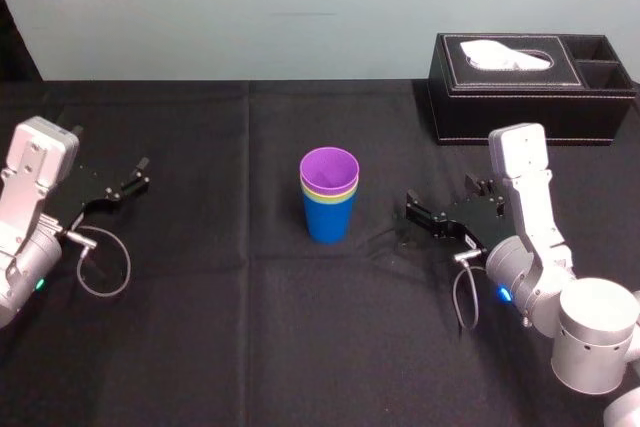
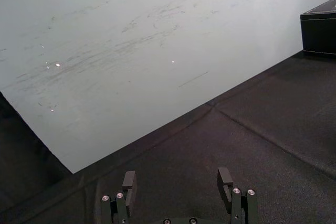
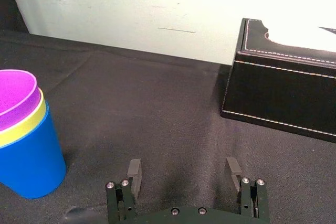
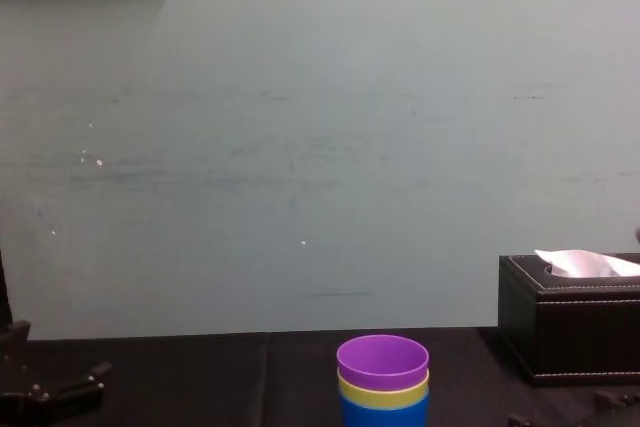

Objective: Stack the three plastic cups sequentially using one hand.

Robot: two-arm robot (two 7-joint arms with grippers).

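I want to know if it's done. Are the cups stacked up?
Stacked. The purple cup sits inside the yellow cup, inside the blue cup, all upright.

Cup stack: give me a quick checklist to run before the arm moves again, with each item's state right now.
1. Nesting: purple tapered plastic cup sits in yellow-green plastic cup, which sits in blue plastic cup: ok.
2. Stack upright on black tablecloth: ok.
3. right gripper open, beside the stack, not touching: ok.
4. left gripper open, at the table's left, holding nothing: ok.
5. black stitched tissue box well apart from the stack: ok.
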